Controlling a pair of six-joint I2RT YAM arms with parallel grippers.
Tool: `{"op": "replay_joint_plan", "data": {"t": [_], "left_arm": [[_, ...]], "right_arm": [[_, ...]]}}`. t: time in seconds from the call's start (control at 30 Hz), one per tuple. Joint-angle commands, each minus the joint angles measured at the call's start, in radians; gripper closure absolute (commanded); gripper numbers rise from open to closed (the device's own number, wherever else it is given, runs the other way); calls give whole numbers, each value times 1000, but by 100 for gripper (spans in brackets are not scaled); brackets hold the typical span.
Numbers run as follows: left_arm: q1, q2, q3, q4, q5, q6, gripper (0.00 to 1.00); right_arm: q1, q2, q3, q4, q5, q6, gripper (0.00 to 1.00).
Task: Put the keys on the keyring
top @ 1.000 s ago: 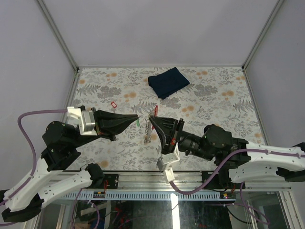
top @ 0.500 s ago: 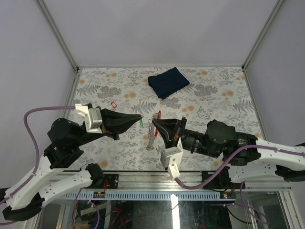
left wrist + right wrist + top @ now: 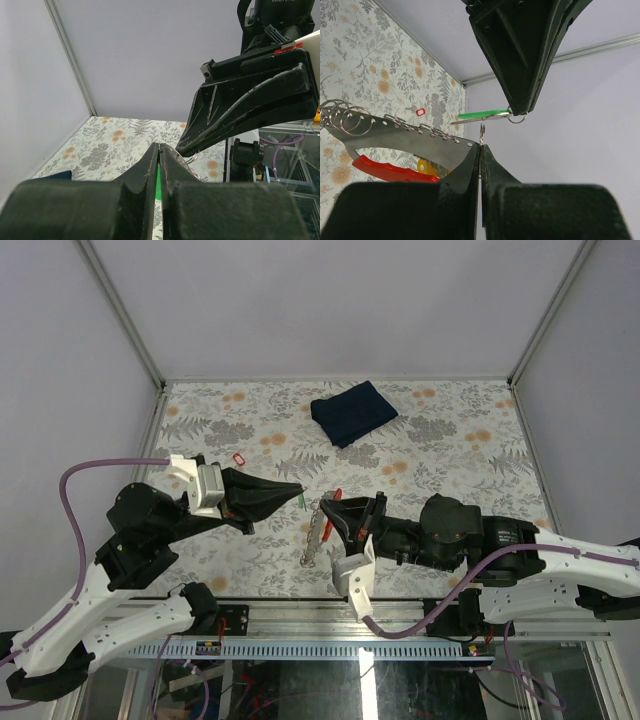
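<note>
The floral tabletop [image 3: 450,470] carries very little. A folded dark blue cloth [image 3: 352,412] lies near the middle of its far edge.

Both arms reach in from the near edge and meet above the middle of the tabletop, closer to the near edge than the far one. The left fingers [image 3: 296,490] are pressed fully together on the green key [image 3: 480,115], which hangs down with a tiny wire ring at its head. Just beside them, the right fingers [image 3: 323,508] are also pinched tight, holding the upper end of the keyring [image 3: 405,134]. It is a pale metal strip with a row of small rings, and it dangles free below the grip. The red tag [image 3: 385,170] hangs under the strip. The yellow key [image 3: 426,166] sits beside the tag, though we cannot tell whether it is already threaded on.

We judge the next step to be a fine threading move, with several ways to fail:
- The hanging strip may swing and take its rings off line.
- The green key may pivot in so narrow a pinch and miss.
- The two sets of fingertips are so close that they may knock together.
- Any bump could shake the key loose and drop it onto the tabletop.

We see no box, tray or bowl in any view. A small red loop [image 3: 238,458] lies alone toward the left edge.
</note>
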Motion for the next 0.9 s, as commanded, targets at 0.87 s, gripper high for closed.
{"op": "replay_joint_plan", "data": {"t": [0.87], "left_arm": [[5,3,58,-56,8,36,100]], "right_arm": [[35,162,318,-304,155,71,100]]}}
